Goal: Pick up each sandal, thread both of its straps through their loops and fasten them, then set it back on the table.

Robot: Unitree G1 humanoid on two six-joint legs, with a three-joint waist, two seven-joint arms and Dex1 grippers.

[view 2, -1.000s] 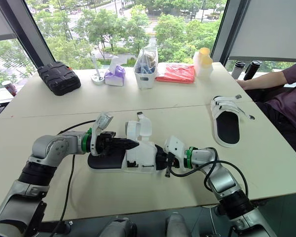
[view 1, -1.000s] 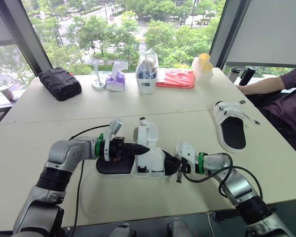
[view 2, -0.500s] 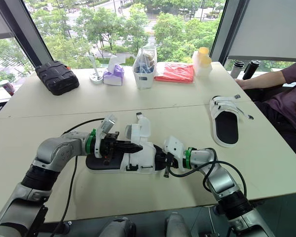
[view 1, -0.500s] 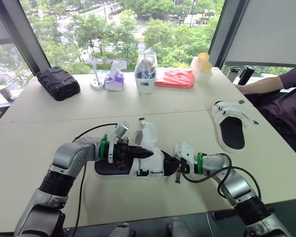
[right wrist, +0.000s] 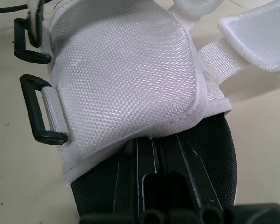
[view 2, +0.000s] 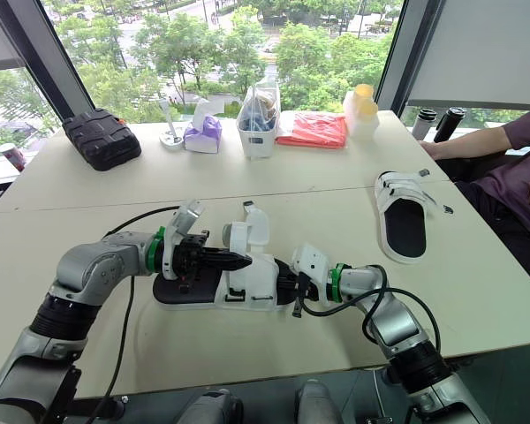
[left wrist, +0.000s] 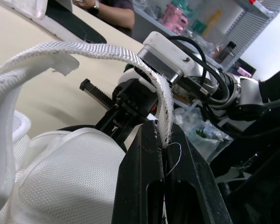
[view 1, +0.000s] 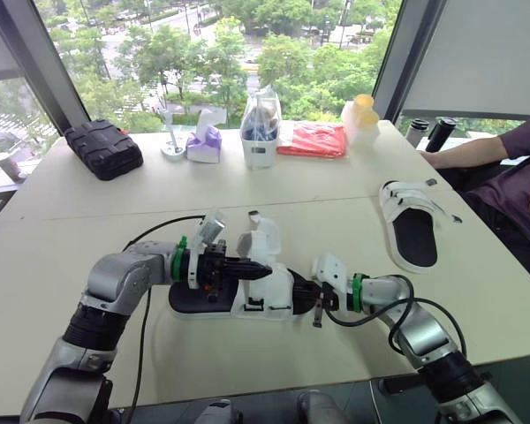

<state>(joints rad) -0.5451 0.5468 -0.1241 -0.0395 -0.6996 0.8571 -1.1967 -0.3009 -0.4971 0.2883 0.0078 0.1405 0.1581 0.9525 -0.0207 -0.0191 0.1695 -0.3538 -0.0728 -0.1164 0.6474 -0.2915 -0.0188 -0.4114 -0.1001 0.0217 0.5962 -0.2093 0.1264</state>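
White webbing and mesh make up the sandal (view 1: 247,297) now in work. It lies flat on the table (view 1: 274,190), its long axis running straight from one tool to the other, so each arm has one end of it.

One strap (left wrist: 98,49) arcs up over the mesh upper, and its free end is pinched between the closed fingers of the left tool (left wrist: 161,135), right at their tips. The strap rises from the far side of the upper. The black loops (right wrist: 30,108) sit on the opposite side, below and just beyond that tool's tips and nearer the robot. I judge that the strap end must travel down and across the upper, square to the sandal's length, to meet a loop. The left arm is the nearer one for this.

The right tool (view 1: 307,295) rests shut on top of the sole at the opposite end, under the edge of the upper, and steadies the sandal.

The second sandal (view 1: 413,225) lies well apart, beyond the right tool, near a person's arm.
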